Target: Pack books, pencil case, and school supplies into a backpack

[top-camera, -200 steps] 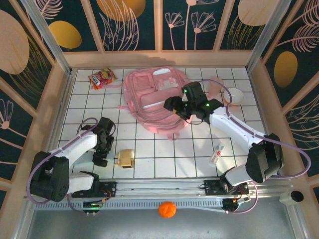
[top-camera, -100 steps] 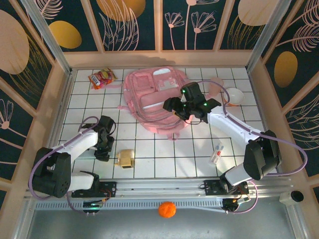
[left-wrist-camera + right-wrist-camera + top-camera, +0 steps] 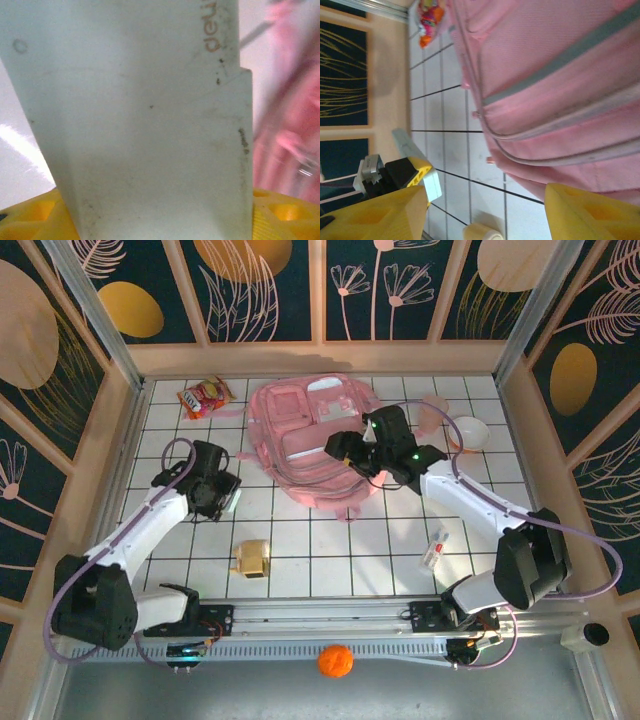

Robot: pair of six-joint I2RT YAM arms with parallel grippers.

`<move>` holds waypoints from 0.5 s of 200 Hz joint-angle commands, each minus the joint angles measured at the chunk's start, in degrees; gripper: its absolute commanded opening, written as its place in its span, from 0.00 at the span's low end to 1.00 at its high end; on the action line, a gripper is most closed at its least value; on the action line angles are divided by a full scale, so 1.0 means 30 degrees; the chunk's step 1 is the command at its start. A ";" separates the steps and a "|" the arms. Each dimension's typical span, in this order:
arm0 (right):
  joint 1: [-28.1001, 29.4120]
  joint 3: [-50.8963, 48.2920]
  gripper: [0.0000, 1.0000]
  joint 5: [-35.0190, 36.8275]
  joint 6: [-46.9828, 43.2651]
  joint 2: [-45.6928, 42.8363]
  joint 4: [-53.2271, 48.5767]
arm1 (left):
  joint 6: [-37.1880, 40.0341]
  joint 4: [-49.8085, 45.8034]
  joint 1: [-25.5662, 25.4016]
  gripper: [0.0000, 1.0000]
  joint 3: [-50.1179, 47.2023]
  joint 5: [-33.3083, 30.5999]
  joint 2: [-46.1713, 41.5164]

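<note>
Left jaws clamped on pencil case (image 3: 135, 125) — right jaws apart at near edge of backpack (image 3: 300, 430).

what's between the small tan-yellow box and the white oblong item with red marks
Bare gridded white tabletop, by the top view, from tan-yellow box to white oblong item.

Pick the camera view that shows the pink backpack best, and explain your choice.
The top external view is best. It shows nearly all of the backpack, with its outline and front pockets. The right wrist view gives a close stretch of its pink fabric. The left wrist view catches a blurred pink strip at the right edge.
</note>
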 commanded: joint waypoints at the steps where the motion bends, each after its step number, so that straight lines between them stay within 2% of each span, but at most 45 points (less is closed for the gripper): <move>1: 0.0124 -0.0588 0.63 -0.1255 0.0829 -0.0412 0.3777 | 0.5274 0.3208 0.0109 0.39 0.0455 0.0670 -0.1915; 30: 0.0495 -0.0719 0.63 -0.1905 0.1533 -0.0029 0.6461 | 0.8491 0.6730 0.0111 0.26 -0.1455 0.2314 -0.4247; 49: 0.1165 0.0293 0.63 -0.1185 0.1307 0.0497 0.6254 | 1.1300 0.9435 0.0097 0.19 -0.2855 0.4554 -0.5238; 76: 0.2494 0.1855 0.63 0.0076 0.0659 0.1178 0.6178 | 1.6409 0.9985 0.0094 0.21 -0.2772 0.7462 -0.5261; 100: 0.3563 0.2284 0.63 0.1667 0.0365 0.1242 0.6822 | 1.9069 0.9512 0.0108 0.21 -0.2134 0.8907 -0.4558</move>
